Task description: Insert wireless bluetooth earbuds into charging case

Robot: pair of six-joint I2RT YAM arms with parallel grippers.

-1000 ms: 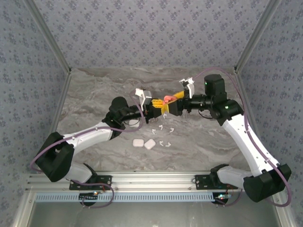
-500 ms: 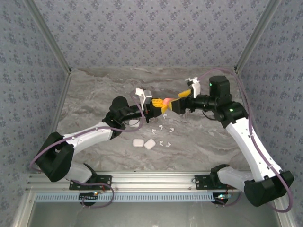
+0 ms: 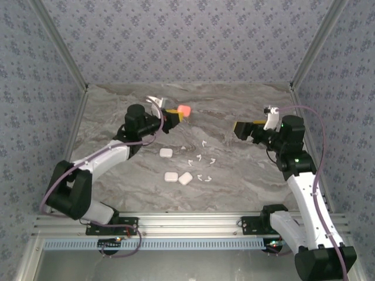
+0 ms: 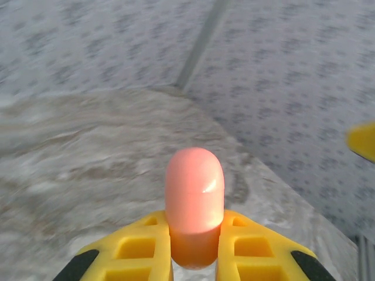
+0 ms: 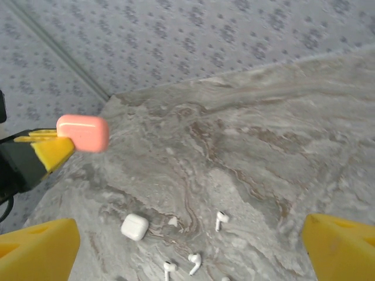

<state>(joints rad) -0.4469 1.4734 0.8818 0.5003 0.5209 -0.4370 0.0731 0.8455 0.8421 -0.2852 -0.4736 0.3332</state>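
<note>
Holding one case aloft, with the buds loose below.
Over the grey marbled table (image 3: pixel 117 175), my left gripper (image 3: pixel 176 113) is clenched on the coral-pink rounded plastic charging case (image 3: pixel 184 110), raised toward the far side. My right gripper (image 3: pixel 241 129) hangs released and empty, well apart from it. Three white rounded cases (image 3: pixel 166 153) lie shut near the middle, with the tiny white stemmed earbuds (image 3: pixel 199 157) scattered beside them. I judge the white buds all remain to be seated; what the coral case holds I cannot tell.

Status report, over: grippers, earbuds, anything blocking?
Left gripper shut on coral case, in the air. Right gripper open, empty. White earbuds loose on table. Nothing blocking.
</note>
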